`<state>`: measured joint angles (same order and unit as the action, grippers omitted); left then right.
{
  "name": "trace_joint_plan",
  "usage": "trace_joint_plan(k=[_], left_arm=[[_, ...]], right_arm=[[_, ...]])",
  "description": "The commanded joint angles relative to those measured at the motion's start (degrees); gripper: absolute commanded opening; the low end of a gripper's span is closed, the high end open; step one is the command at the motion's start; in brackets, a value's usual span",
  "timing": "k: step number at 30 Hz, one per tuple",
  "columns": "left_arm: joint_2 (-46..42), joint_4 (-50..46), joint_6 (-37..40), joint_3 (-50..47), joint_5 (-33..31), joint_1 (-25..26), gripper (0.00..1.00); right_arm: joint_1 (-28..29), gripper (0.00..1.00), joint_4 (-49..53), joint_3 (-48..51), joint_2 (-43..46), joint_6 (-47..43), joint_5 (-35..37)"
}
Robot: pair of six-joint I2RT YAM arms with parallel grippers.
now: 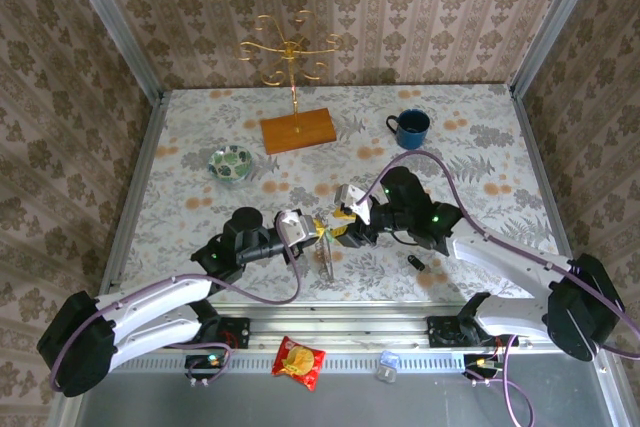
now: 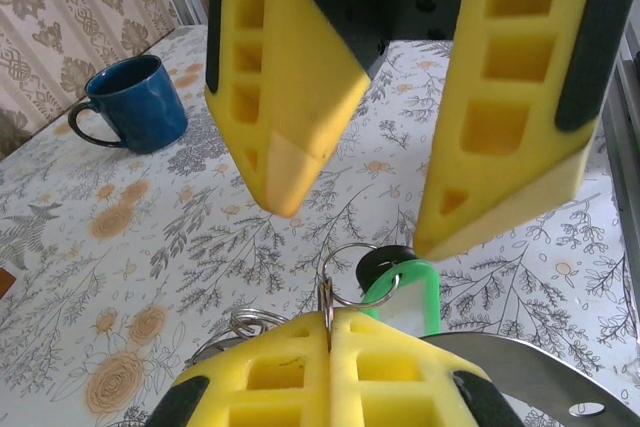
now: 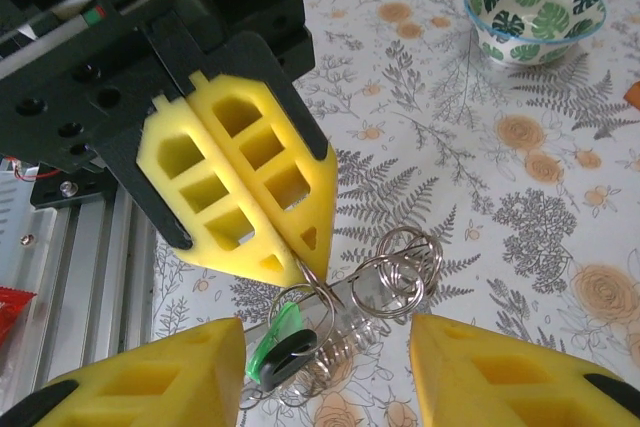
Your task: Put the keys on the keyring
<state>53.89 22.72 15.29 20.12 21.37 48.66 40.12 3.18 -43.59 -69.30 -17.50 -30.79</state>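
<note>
My left gripper [image 2: 329, 323] is shut on a thin wire ring [image 2: 345, 272] well above the table. A green-headed key [image 2: 408, 292] and a black key [image 2: 386, 261] hang from that ring. In the right wrist view the same shut left gripper [image 3: 305, 269] pinches the ring above the green key [image 3: 276, 332] and the black key [image 3: 292, 353]. A flat grey band, the keyring [image 2: 545, 372], hangs just beside and under them, with a cluster of small rings [image 3: 400, 269] on it. My right gripper [image 3: 328, 335] is open, its fingers either side of the keys and touching nothing.
A blue mug [image 1: 410, 127] stands at the back right and a green leaf-pattern bowl [image 1: 230, 162] at the back left. A gold stand on a wooden base [image 1: 298, 130] is behind. A small black object [image 1: 418, 262] lies near the right arm. A snack packet [image 1: 298, 360] lies off the table's front.
</note>
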Motion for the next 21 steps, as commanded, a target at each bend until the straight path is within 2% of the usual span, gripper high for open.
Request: trace_joint_plan(k=[1,6,11,17,21], left_arm=[[-0.4,2.6,1.1,-0.4,-0.5,0.2,0.0],[-0.1,2.9,0.8,-0.4,-0.9,0.4,0.0],[0.1,3.3,0.8,-0.4,-1.1,0.4,0.0],[0.1,3.5,0.7,-0.5,-1.5,0.6,0.0],[0.0,3.6,0.9,-0.6,-1.6,0.6,0.0]], right_arm=[[0.0,0.49,0.5,0.3,-0.8,1.1,-0.9],[0.0,0.49,1.2,0.2,-1.9,1.8,-2.7],[0.0,0.45,1.5,0.2,-2.8,1.8,-3.2],[0.0,0.29,1.6,0.2,-3.6,1.7,-2.5],[0.0,0.13,2.2,-0.2,-3.7,1.0,-1.0]])
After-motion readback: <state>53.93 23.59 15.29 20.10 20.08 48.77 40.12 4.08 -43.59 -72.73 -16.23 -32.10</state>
